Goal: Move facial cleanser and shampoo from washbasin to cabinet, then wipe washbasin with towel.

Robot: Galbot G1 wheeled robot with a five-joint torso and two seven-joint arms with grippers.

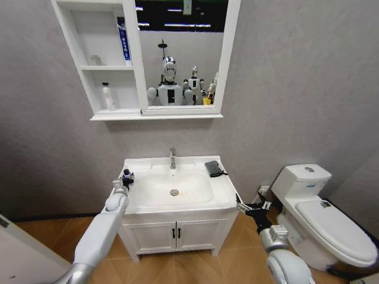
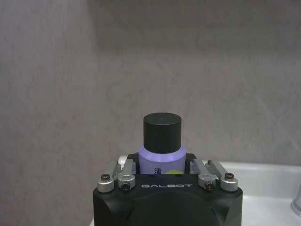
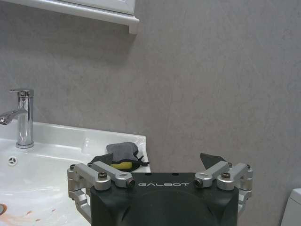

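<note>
The left tool [image 1: 125,177] grips a black-capped lavender bottle [image 2: 162,149] at the washbasin's [image 1: 222,190] left edge; the right tool [image 1: 249,207] hangs wide open, empty, beside its right edge.

"GALBOT" stands in white letters on each black wrist housing, and one Chinese character shows on the black-capped lilac bottle [image 2: 162,159].

We see white-shelled arms; our left gripper [image 2: 162,181] and right gripper [image 3: 162,172] have black GALBOT-marked bodies with screwed silver linkages.
</note>
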